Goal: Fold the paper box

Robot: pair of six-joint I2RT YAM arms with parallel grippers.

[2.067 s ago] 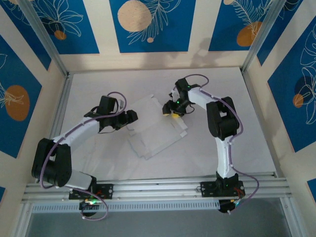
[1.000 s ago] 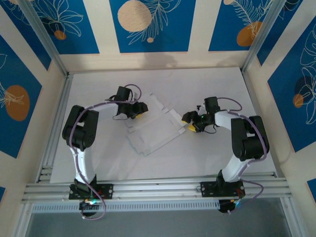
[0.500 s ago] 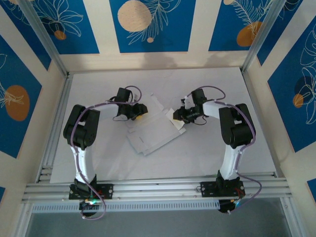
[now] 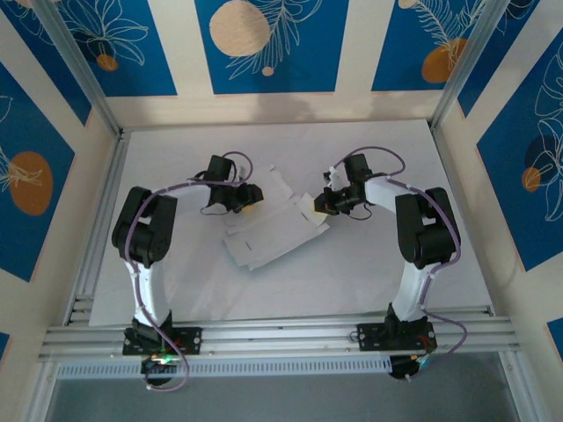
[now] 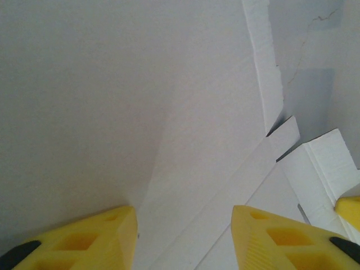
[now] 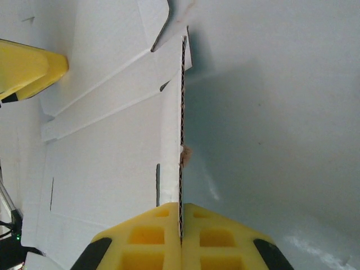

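Right gripper (image 6: pixel 181 239) has just snapped shut on a flap edge of the box (image 4: pixel 264 236), which stands upright between its fingers (image 6: pixel 149 247), while left gripper (image 5: pixel 184 228) hangs open-jawed just above the box's opposite side, so the first fold looks ready to start.

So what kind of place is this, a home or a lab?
Probably a lab test cell: left arm and right arm bolted to an aluminium rail, the paper box on a white table walled in by blue patterned panels.

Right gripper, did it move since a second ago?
Yes. The right gripper, pinching the paper box, moved away from the front rail toward the back wall.
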